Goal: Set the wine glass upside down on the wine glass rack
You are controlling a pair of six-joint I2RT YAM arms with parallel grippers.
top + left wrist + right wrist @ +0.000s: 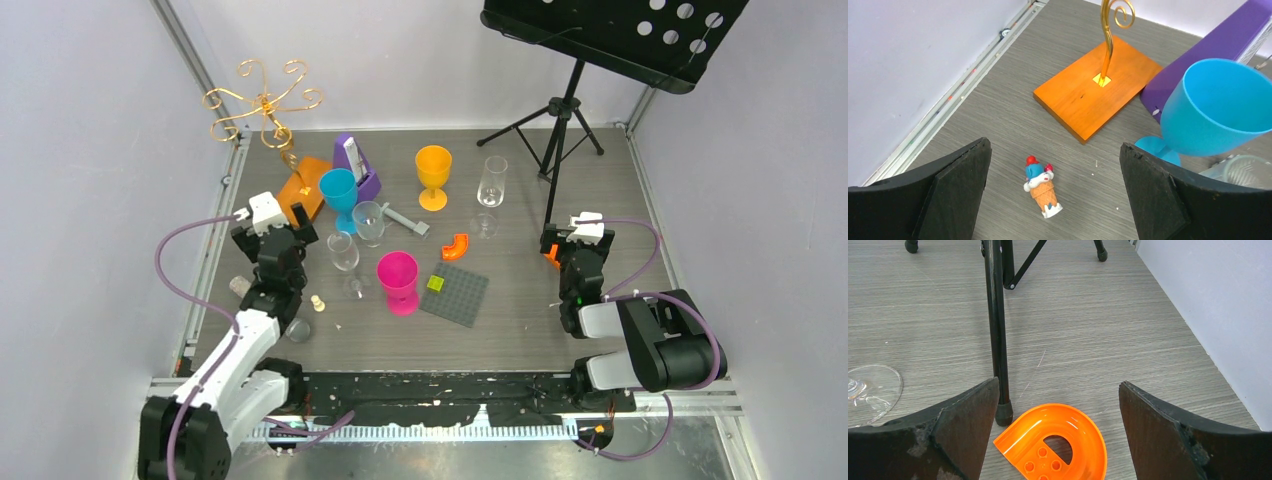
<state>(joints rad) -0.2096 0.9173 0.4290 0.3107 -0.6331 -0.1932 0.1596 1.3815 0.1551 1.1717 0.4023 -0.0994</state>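
The wine glass rack (265, 105) is a gold wire stand with curled arms on an orange base (303, 185) at the back left. Its stem and base also show in the left wrist view (1098, 92). Two clear wine glasses (343, 252) (368, 222) stand upright left of centre, and a clear flute (492, 180) stands further right. My left gripper (290, 225) is open and empty, just in front of the rack base. It hovers over a small ice-cream toy (1042, 186). My right gripper (560, 245) is open and empty at the right.
Blue (338, 195), orange (433, 172) and pink (398, 280) goblets stand mid-table. A purple block (356, 165), a grey plate (455, 293) and an orange curved piece (456, 246) lie there too. A black music stand (560, 130) is back right; its leg (997, 330) and another orange piece (1058, 442) are by my right gripper.
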